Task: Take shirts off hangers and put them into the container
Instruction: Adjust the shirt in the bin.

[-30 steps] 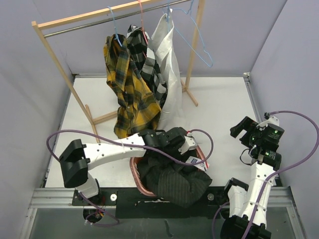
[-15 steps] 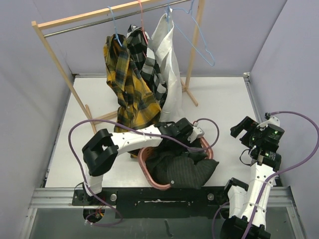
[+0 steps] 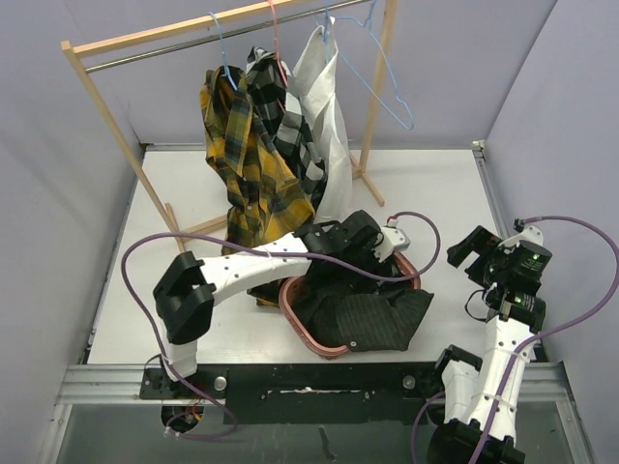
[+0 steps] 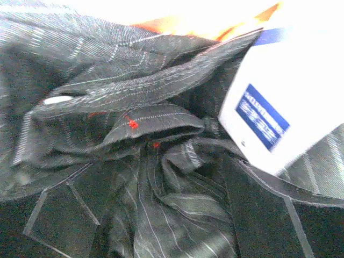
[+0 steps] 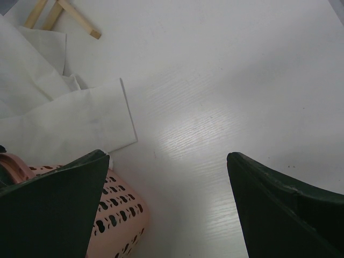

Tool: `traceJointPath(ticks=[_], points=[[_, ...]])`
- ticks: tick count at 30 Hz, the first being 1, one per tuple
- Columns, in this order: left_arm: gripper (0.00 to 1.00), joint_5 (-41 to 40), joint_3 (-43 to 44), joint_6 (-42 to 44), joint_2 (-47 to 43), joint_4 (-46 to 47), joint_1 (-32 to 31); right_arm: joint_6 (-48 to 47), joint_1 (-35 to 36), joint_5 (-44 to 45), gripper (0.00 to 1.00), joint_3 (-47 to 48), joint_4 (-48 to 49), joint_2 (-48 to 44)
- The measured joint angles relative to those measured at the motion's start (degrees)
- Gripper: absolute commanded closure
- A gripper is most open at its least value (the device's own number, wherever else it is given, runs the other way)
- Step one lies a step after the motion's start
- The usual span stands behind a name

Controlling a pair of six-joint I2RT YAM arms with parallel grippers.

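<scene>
since a second ago the pink basket point(image 3: 308, 329) has slid right and away from me with my left arm, and the black shirt point(image 3: 368, 319) no longer trails over the near rail.

top view: black shirt fills the basket, one flap over its right rim onto the counter point(image 3: 435, 193). left tool point(image 3: 372, 246) is low over the far end of the basket, buried in dark cloth, so i can't tell its opening. right tool point(image 3: 462, 253) is held up, well apart from the basket. plaid shirt point(image 3: 247, 174), check shirt point(image 3: 290, 126) and white shirt point(image 3: 324, 97) hang on the rack point(image 3: 102, 106), with one bare blue hanger point(image 3: 387, 82).

left wrist: striped black shirt point(image 4: 161, 161) close up, white tag point(image 4: 274, 113) at right.

right wrist: right tool point(image 5: 166, 161) wide, nothing in it. basket point(image 5: 115, 215) lower left, white shirt point(image 5: 70, 123) sleeve on the counter point(image 5: 215, 107).
</scene>
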Motion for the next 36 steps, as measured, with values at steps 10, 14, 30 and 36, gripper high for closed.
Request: traceJointPath(ticks=[10, 14, 30, 36], points=[[0.28, -1.4, 0.9, 0.7, -21.5, 0.2, -2.5, 0.0, 0.0, 0.0, 0.04, 0.0, 0.0, 0.0], [0.25, -2.9, 0.8, 0.6, -27.6, 0.2, -7.1, 0.0, 0.0, 0.0, 0.04, 0.0, 0.0, 0.0], [0.24, -17.5, -6.1, 3.4, -19.0, -0.5, -21.5, 1.4, 0.0, 0.8, 0.03, -0.8, 0.0, -4.4], [0.25, -20.1, -6.1, 4.4, -15.9, 0.5, -23.8, 1.4, 0.0, 0.8, 0.03, -1.6, 0.0, -4.2]])
